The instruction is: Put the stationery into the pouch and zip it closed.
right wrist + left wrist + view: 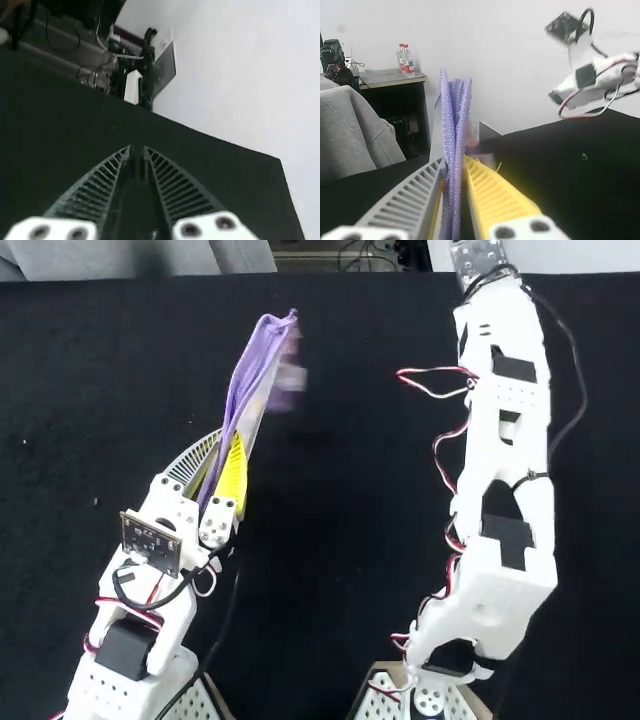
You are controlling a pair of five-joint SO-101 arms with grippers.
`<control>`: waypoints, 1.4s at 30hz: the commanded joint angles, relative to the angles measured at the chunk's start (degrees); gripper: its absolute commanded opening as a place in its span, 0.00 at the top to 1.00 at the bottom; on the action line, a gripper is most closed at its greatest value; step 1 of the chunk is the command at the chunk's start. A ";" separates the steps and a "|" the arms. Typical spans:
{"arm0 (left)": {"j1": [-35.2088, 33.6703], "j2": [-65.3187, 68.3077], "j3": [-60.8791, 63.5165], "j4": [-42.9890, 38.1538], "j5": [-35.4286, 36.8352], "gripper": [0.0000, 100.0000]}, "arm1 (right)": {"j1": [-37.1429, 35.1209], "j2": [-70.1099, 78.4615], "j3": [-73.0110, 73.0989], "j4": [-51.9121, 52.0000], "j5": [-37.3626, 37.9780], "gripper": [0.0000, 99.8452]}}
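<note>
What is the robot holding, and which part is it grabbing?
The left gripper pinches the purple pouch by one end; the right gripper holds nothing.

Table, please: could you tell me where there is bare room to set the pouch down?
The widest bare patch of table lies between the pouch, held up in the left end effector, and the right arm. Another lies left of the pouch. It is crowded at the near edge, where the left arm and right arm stand.
</note>
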 commanded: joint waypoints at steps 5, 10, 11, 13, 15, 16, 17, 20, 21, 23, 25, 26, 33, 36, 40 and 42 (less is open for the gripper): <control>0.22 -0.44 -0.13 0.00 0.53 0.80 | -0.26 -17.98 -3.03 13.27 -2.90 0.99; 0.22 -0.53 0.13 0.00 0.53 0.80 | -0.26 -24.31 -3.03 18.46 -2.73 0.99; 0.22 -0.53 0.13 -0.09 0.44 0.80 | -0.26 -25.19 -3.03 19.25 -2.73 0.99; 0.22 -0.53 0.04 -0.09 0.18 0.80 | -0.18 -26.77 -3.03 20.84 -2.73 0.99; -0.22 -0.44 -0.40 -0.79 0.09 0.79 | -0.09 -28.18 -3.03 22.24 -2.73 0.99; -0.31 -0.35 -0.40 -1.67 0.09 0.78 | -0.09 -28.79 -3.03 22.95 -2.73 0.99; -0.66 -0.26 -0.22 -2.81 0.09 0.77 | 0.00 -29.41 -3.03 23.65 -2.73 0.99; -4.53 -0.09 0.13 -5.80 0.09 0.77 | 0.09 -31.16 -3.03 26.11 -2.73 0.99; -5.85 -0.09 0.13 -6.59 0.09 0.77 | 0.18 -31.78 -3.03 26.99 -2.73 0.99; -8.31 -0.09 0.13 -8.26 0.09 0.77 | 0.97 -33.01 -3.03 28.66 -2.73 0.99; -9.80 -0.09 0.13 -9.67 0.09 0.77 | 1.23 -34.24 -3.03 29.71 -2.73 0.99; -10.24 -0.09 0.13 -10.11 0.09 0.77 | 1.41 -34.86 -3.03 30.33 -2.73 0.99; -10.07 -0.35 -0.57 -9.93 0.09 0.79 | 5.27 -40.22 -3.03 35.69 -2.73 0.99; -10.33 -0.44 -1.01 -9.85 0.09 0.85 | 6.24 -43.74 -3.03 37.36 -3.08 0.99; -10.59 -0.53 -2.68 -9.76 0.09 0.95 | 5.98 -48.66 -0.84 39.47 -3.08 0.99; -10.59 -0.53 -3.82 -9.67 0.09 0.97 | 5.80 -51.91 1.80 39.30 -3.08 0.99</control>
